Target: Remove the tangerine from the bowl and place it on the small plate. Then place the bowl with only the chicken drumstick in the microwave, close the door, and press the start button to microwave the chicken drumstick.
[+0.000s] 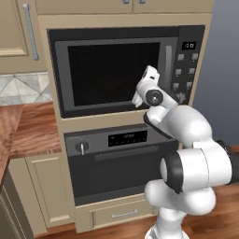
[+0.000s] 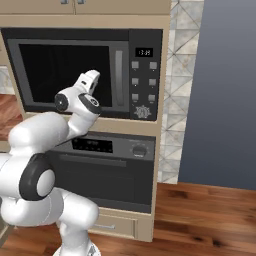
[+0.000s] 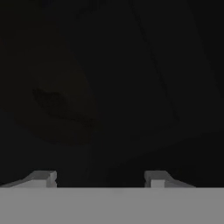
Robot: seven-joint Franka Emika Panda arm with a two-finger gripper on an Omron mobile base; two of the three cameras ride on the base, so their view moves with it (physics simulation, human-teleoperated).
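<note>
The microwave [image 1: 116,70] is built into the cabinet wall, and its dark glass door [image 1: 109,74] is closed. Its vertical handle [image 1: 167,63] stands beside the button panel [image 2: 144,80]. My gripper [image 3: 99,177] is raised close in front of the door's right part, near the handle [image 2: 119,75], and points at the glass. Its fingertips [image 3: 43,177] stand apart with nothing between them. Through the glass, the hand view gives a faint rounded outline with a dark lump [image 3: 52,103], too dim to name. The bowl, chicken drumstick, tangerine and small plate are out of view.
An oven [image 1: 116,158] with a knob and a horizontal handle sits below the microwave. A wooden counter [image 1: 32,126] runs off to the left. To the right are a tiled strip and a grey wall [image 2: 220,90] over wooden floor.
</note>
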